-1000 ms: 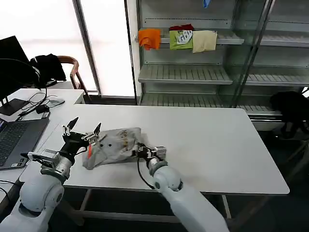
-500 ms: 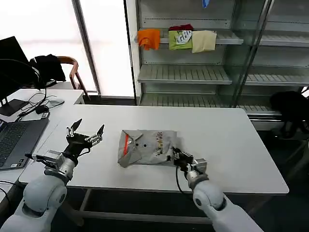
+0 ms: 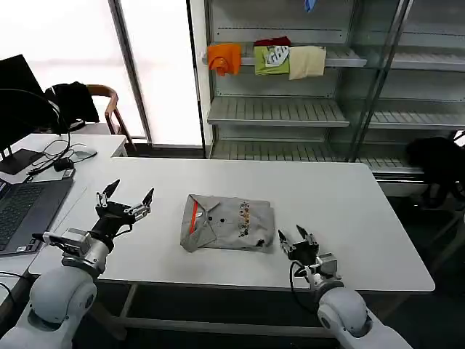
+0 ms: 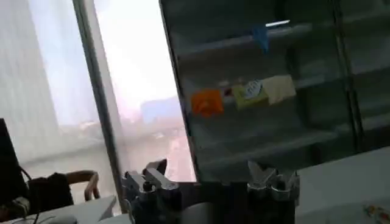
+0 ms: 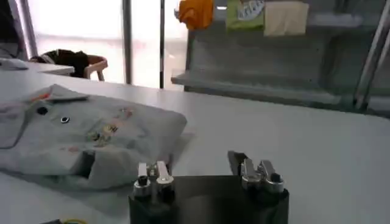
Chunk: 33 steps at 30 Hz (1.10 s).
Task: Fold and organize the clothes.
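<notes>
Shelf (image 3: 280,110): far behind both jaws; holds orange (image 3: 224,57), green (image 3: 272,59) and cream (image 3: 308,61) folded clothes.
Table (image 3: 341,211): white, holds the shirt.
Shirt (image 3: 227,222): grey, folded flat, between the two jaws, touching neither.
Left jaws (image 3: 125,199): wide apart, holding nothing, near the shirt's collar side.
Right jaws (image 3: 292,237): apart, holding nothing, just beside the shirt's near corner.
</notes>
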Motion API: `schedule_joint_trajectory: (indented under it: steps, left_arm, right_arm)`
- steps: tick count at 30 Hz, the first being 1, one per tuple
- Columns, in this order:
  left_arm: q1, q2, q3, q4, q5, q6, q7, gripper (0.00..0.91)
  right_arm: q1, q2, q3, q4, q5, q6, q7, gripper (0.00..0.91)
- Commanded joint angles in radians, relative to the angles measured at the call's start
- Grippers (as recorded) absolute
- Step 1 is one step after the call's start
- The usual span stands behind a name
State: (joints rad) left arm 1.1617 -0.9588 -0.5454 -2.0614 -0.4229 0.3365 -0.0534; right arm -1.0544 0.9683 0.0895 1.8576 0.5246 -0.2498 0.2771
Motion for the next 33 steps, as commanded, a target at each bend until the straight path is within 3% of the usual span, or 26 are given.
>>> schedule_joint_trajectory:
  steps: [1, 5, 9, 17, 26, 28, 33]
  left_arm:
    - [0.0, -0.001, 0.0, -0.004, 0.0, 0.001, 0.0, 0.907]
    - [-0.001, -0.005, 0.008, -0.006, 0.001, 0.002, -0.001, 0.907]
    - [0.0, -0.003, 0.009, -0.006, 0.003, 0.002, -0.001, 0.907]
    - [-0.002, -0.002, 0.011, -0.004, 0.002, 0.002, 0.0, 0.907]
    - [-0.006, -0.007, 0.019, -0.001, 0.005, 0.002, -0.001, 0.907]
    - [-0.006, -0.008, 0.019, -0.001, 0.006, 0.002, -0.001, 0.907]
    - [-0.007, -0.008, 0.018, 0.006, 0.005, 0.0, 0.0, 0.907]
  right_arm:
    - [-0.055, -0.074, 0.133, 0.149, -0.02, 0.103, -0.059, 0.907]
    - [-0.076, -0.078, 0.112, 0.175, 0.045, 0.107, -0.083, 0.907]
    - [-0.08, -0.057, 0.07, 0.162, 0.024, 0.09, -0.114, 0.907]
    - [0.026, 0.018, -0.002, 0.051, 0.004, 0.006, -0.103, 0.907]
    - [0.071, 0.068, -0.072, -0.044, -0.072, -0.059, -0.121, 0.907]
    - [0.06, 0.059, -0.078, -0.042, -0.105, -0.098, -0.14, 0.907]
    - [0.021, 0.007, -0.091, -0.039, -0.165, -0.115, -0.183, 0.907]
